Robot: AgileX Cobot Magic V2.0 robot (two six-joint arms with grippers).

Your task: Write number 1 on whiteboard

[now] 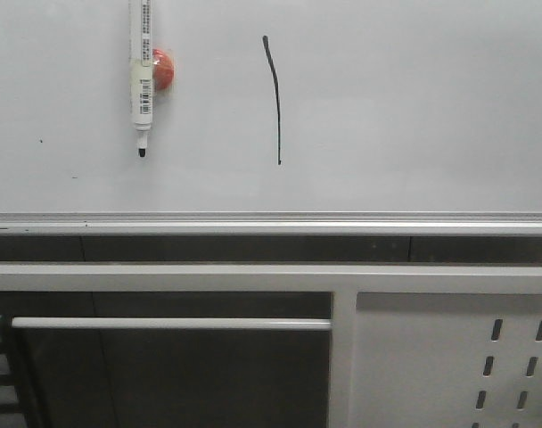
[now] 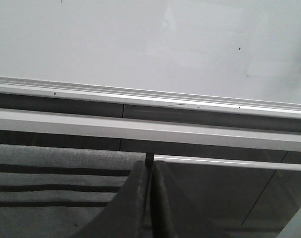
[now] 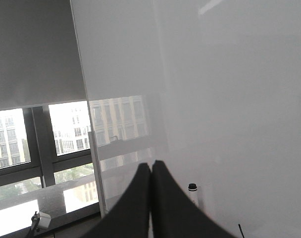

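Note:
The whiteboard [image 1: 414, 107] fills the upper half of the front view, with its silver rail [image 1: 271, 219] below. The number 1 [image 1: 275, 98] is a thin black, slightly curved stroke near the board's middle. A white marker pen [image 1: 142, 80] hangs tip-down on the board beside a red magnet [image 1: 163, 69], left of the stroke. Neither gripper shows in the front view. My left gripper [image 2: 150, 163] is shut on nothing, below the rail [image 2: 140, 94]. My right gripper [image 3: 151, 163] is shut and empty, held back from the board [image 3: 229, 99], with the marker's end [image 3: 192, 191] well beyond it.
Below the rail run a white frame bar [image 1: 164, 278], a thin rod [image 1: 164, 324] and a white perforated panel [image 1: 449, 357] at the lower right. The right wrist view shows a window [image 3: 31, 139] beyond the board's edge. Tiny dark specks [image 1: 41, 141] dot the board.

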